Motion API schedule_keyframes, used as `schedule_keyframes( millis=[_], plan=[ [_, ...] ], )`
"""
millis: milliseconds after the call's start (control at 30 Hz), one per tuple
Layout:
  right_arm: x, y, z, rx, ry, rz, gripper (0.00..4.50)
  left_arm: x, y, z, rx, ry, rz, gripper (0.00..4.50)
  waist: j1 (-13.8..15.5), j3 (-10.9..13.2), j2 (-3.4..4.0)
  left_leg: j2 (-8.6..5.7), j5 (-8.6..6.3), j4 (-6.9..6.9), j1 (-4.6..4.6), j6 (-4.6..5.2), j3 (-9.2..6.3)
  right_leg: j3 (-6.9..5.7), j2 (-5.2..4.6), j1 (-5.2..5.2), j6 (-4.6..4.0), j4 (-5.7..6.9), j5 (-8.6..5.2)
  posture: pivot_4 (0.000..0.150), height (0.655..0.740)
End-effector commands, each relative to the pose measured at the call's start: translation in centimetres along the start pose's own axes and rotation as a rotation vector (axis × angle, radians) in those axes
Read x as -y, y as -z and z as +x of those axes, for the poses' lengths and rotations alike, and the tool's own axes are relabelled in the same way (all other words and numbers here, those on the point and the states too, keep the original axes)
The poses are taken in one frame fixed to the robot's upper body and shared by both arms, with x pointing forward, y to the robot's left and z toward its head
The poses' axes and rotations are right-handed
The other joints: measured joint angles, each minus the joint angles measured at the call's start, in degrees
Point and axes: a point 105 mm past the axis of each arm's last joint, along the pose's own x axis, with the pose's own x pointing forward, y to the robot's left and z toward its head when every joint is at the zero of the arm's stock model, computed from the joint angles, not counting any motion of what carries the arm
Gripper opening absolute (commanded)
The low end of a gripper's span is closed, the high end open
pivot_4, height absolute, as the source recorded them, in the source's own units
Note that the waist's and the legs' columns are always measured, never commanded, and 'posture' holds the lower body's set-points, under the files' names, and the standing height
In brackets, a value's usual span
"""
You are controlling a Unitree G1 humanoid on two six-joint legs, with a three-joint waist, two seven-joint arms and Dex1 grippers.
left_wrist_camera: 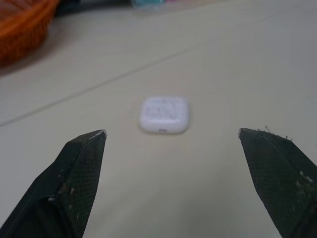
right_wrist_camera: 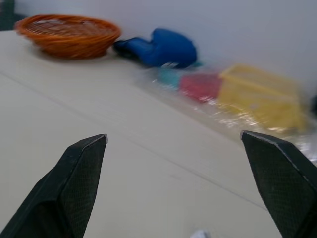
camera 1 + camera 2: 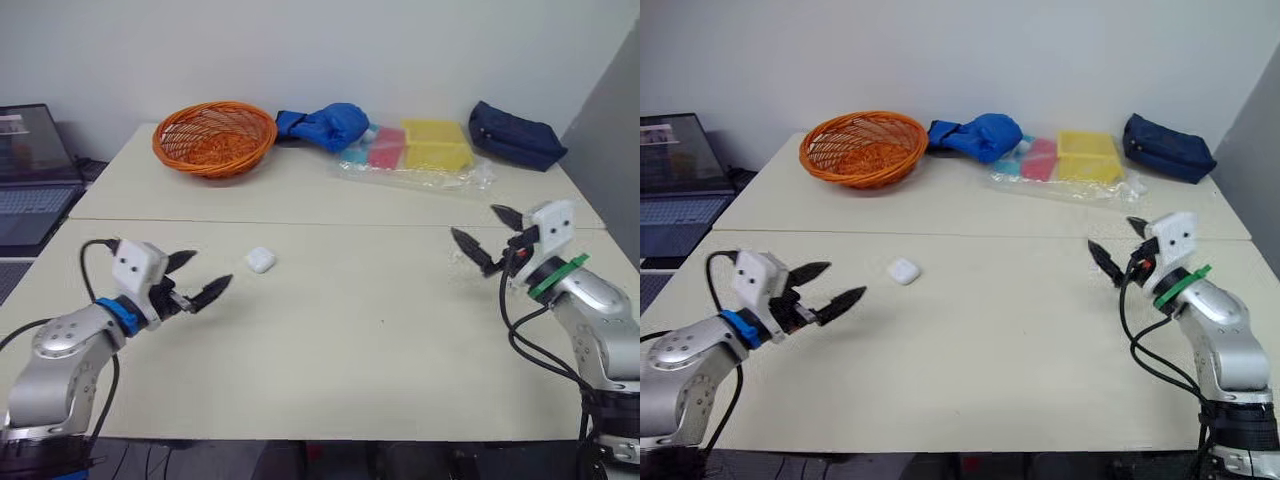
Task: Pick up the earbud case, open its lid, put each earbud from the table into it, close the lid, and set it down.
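The left gripper is hovering with its two black fingers spread wide, gripping nothing. It is pointing at the small white rounded earbud case, which is lying closed on the cream table just ahead, probably so the fingers can straddle it. The right gripper, likewise splayed and empty, is hanging well apart.

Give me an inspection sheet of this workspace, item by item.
Surface: table, cream, seam across it.
Job's things: case, shut, flat on table; white speck near right gripper, too small to tell.
Clutter: basket, blue cloth, bagged boxes, pouch along far edge.
Grippers: left gripper, jaws open, aimed at case; right gripper, jaws open, empty.
Cables: black cables at both wrists.
Surroundings: laptop at left; wall behind.
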Motion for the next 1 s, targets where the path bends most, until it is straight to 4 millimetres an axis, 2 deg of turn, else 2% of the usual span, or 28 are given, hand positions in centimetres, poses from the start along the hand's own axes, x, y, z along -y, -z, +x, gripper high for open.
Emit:
schedule_keyframes(
  millis=[33,133,233,333,500,600,1000],
  plan=[
    [-5.5,-2.0,1.7,0.031,-0.335,0.014,4.5,-0.1,-0.6,2.0,-0.005,0.011,0.026,4.48,0.1,0.1,-0.08,-0.03,0.0,0.01,-0.18,0.0,0.0,0.01,0.03,-0.18,-0.05,0.03,0.04,0.15,0.74],
    [-8.3,-1.8,1.3,-0.016,-0.507,0.063,4.5,-0.5,-0.4,2.6,-0.007,0.018,-0.001,4.48,0.2,0.1,-0.17,-0.03,-0.04,0.03,-0.33,-0.02,-0.08,-0.02,0.11,-0.26,-0.11,-0.02,0.08,0.15,0.74],
    [-9.3,-1.5,1.2,-0.045,-0.559,0.058,4.5,-0.6,-0.3,2.9,-0.008,0.023,-0.004,4.48,0.2,0.1,-0.18,-0.02,-0.12,0.02,-0.33,-0.04,-0.22,0.03,0.06,-0.28,-0.04,-0.05,0.04,0.15,0.74],
    [-9.5,-1.6,1.4,-0.05,-0.564,0.055,4.5,-0.9,0.0,3.2,-0.012,0.007,-0.009,4.48,0.2,0.1,-0.19,-0.03,-0.13,0.04,-0.43,-0.06,-0.27,0.03,0.05,-0.44,-0.03,0.0,0.03,0.15,0.74],
    [-9.1,-2.7,1.9,-0.031,-0.527,0.035,4.5,-0.3,0.7,4.7,-0.019,0.032,-0.013,4.48,0.2,0.1,-0.19,-0.08,-0.12,0.09,-0.56,-0.06,-0.32,0.0,0.13,-0.63,-0.04,0.14,0.04,0.15,0.74],
    [-8.7,-2.8,2.0,-0.039,-0.507,0.024,4.5,-0.8,0.9,5.4,-0.02,0.018,-0.011,4.48,0.2,0.1,-0.2,-0.08,-0.1,0.17,-0.56,-0.07,-0.3,-0.01,0.17,-0.65,-0.04,0.21,0.05,0.15,0.74],
    [-8.4,-1.9,1.9,-0.049,-0.483,0.035,4.5,-1.8,1.2,7.7,-0.029,0.045,0.016,4.48,0.2,0.1,-0.23,-0.09,-0.1,0.41,-0.55,-0.08,-0.09,-0.08,0.25,-0.78,-0.05,0.81,0.03,0.15,0.74]
  ],
)
